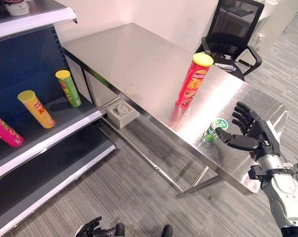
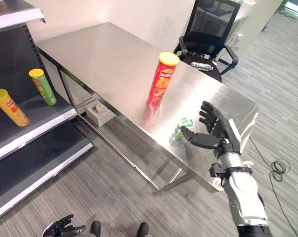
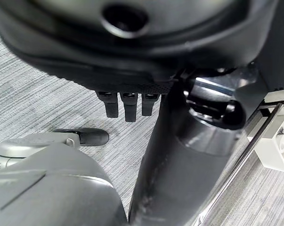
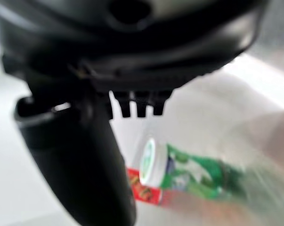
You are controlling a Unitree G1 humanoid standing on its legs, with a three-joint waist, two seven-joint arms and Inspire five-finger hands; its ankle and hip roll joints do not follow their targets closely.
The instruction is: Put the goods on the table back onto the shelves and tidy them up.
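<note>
A tall red chip can [image 1: 193, 81] with a yellow lid stands upright in the middle of the steel table [image 1: 139, 59]. A short green can [image 1: 214, 130] with a white-and-green lid sits near the table's front right edge; the right wrist view shows this green can [image 4: 179, 172] just past the fingers. My right hand [image 1: 252, 133] hovers open right beside it, thumb tip close to the can, nothing held. My left hand [image 1: 92, 228] hangs low over the carpet, fingers [image 3: 125, 103] relaxed and empty.
The shelf unit [image 1: 64, 123] stands at the left, with a yellow can [image 1: 36, 109], a green can [image 1: 68, 88] and a pink can [image 1: 4, 129] on one board. A white box [image 1: 122, 113] lies under the table. A black office chair [image 1: 233, 29] stands behind the table.
</note>
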